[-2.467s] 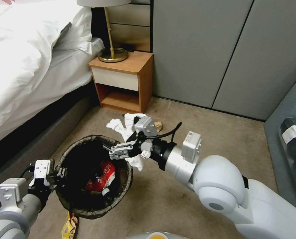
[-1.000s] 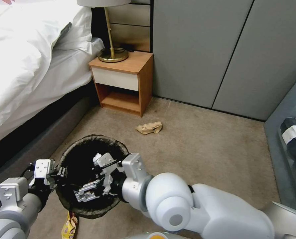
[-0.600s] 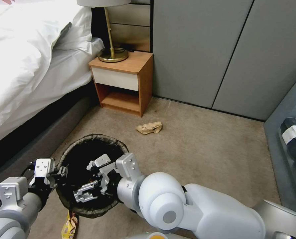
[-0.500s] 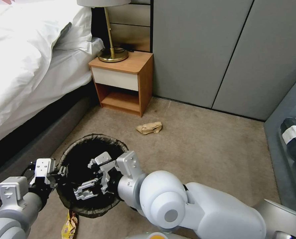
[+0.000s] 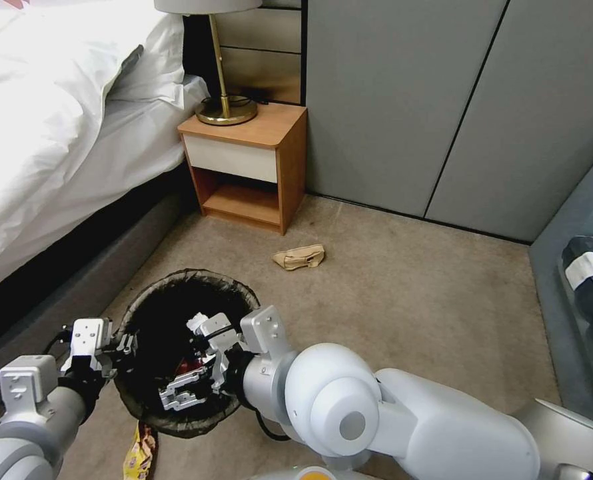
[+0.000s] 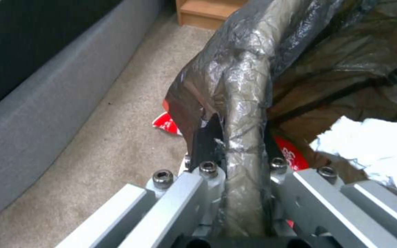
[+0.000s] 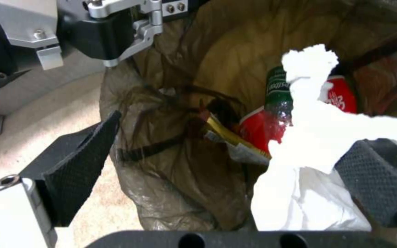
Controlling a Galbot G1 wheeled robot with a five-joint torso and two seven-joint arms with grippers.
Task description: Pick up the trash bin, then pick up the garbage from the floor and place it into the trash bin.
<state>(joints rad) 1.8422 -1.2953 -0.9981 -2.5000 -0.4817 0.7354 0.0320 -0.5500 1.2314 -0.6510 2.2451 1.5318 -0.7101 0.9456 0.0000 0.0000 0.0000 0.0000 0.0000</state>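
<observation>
The trash bin, with its dark bag liner, hangs just above the carpet. My left gripper is shut on its near-left rim. My right gripper is down inside the bin with its fingers wide open. A white tissue wad rests against one finger pad. Below it lie a green bottle and a red-and-white wrapper. A tan paper bag lies on the floor beyond the bin. A yellow snack packet and a red wrapper lie on the carpet beneath the bin.
The bed and its grey base run along the left. A wooden nightstand with a brass lamp stands behind the bin. Grey wardrobe doors close the back. Bare carpet spreads to the right.
My right arm lowered the tissue wad from beside the rim down into the bin. In the last half second the open gripper shifted slightly right inside it. The left gripper held still.
</observation>
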